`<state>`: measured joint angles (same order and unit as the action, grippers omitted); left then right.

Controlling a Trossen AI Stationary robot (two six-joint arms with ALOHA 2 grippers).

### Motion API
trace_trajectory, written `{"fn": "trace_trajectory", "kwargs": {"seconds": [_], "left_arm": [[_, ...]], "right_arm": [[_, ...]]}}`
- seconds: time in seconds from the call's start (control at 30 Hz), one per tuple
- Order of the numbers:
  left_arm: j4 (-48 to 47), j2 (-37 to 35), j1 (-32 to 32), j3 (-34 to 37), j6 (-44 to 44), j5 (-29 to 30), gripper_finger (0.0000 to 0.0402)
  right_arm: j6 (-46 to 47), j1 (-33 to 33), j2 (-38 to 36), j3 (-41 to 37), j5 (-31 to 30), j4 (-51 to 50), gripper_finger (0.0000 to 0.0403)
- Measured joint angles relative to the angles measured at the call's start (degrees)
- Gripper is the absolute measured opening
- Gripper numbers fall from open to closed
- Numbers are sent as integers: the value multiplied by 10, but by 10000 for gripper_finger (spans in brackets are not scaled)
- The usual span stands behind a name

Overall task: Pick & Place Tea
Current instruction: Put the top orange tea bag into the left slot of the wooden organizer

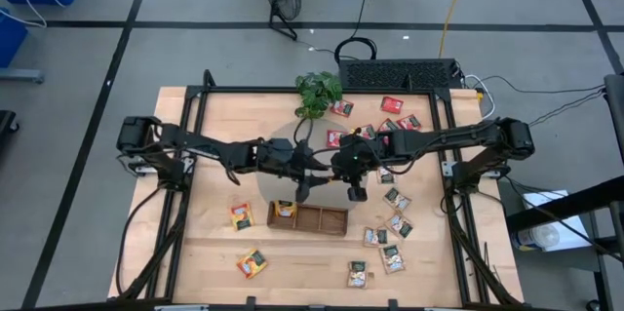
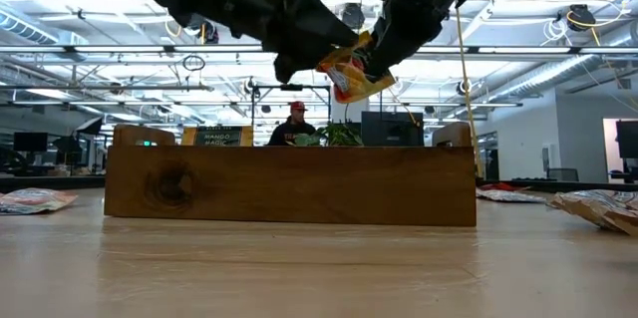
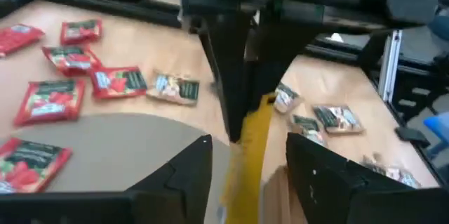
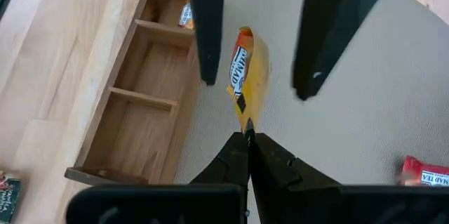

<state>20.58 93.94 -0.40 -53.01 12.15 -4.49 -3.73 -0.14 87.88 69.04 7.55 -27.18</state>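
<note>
An orange-yellow tea packet hangs in the air over the round grey mat, just beyond the wooden tray. My right gripper is shut on it. My left gripper faces it from the table's left and is open. Its two fingers stand on either side of the packet with a gap showing, touching nothing. In the low view the packet hangs above the tray's wall. Other tea packets lie flat on the table: red ones, beige-green ones and orange ones. My right gripper pinches one edge of the packet between its two fingertips. The fingers slant down from the table's right. The packet is lifted clear, standing out beyond the fingertips, tilted, its printed face turned sideways.
The tray has three compartments, with a yellow packet in the left one. A leafy potted plant stands at the far edge of the mat. A dark box sits at the far right. Bare wood lies near the front left.
</note>
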Motion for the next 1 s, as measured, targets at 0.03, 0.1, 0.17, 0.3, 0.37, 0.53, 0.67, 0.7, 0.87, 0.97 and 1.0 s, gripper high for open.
{"fn": "trace_trajectory", "kwargs": {"seconds": [0.03,0.1,0.17,0.3,0.37,0.53,0.67,0.7,0.87,0.97,1.0], "left_arm": [[2,5,0,-10,1,0,176],[-6,7,0,-21,3,0,169],[-29,7,1,-36,2,0,164],[-57,7,0,-51,-4,0,154],[-58,7,0,-51,-4,0,148],[-77,7,3,-51,-4,0,130],[-76,7,4,-51,3,0,118],[-76,7,4,-51,3,0,116],[-72,7,4,-51,-4,0,105],[-70,7,3,-51,-12,0,84],[-70,7,3,-51,-16,0,72]], "right_arm": [[0,0,0,0,0,0,0],[0,0,0,-1,0,-6,0],[0,0,0,-1,0,-4,0],[0,2,0,-1,0,-4,0],[0,3,0,-1,0,-5,0],[0,3,0,-1,0,-2,0],[0,3,0,-1,0,0,0],[-1,3,0,-1,0,1,0],[0,3,0,-1,0,9,0],[0,3,0,-1,0,14,0],[0,3,0,-1,0,17,0]]}}
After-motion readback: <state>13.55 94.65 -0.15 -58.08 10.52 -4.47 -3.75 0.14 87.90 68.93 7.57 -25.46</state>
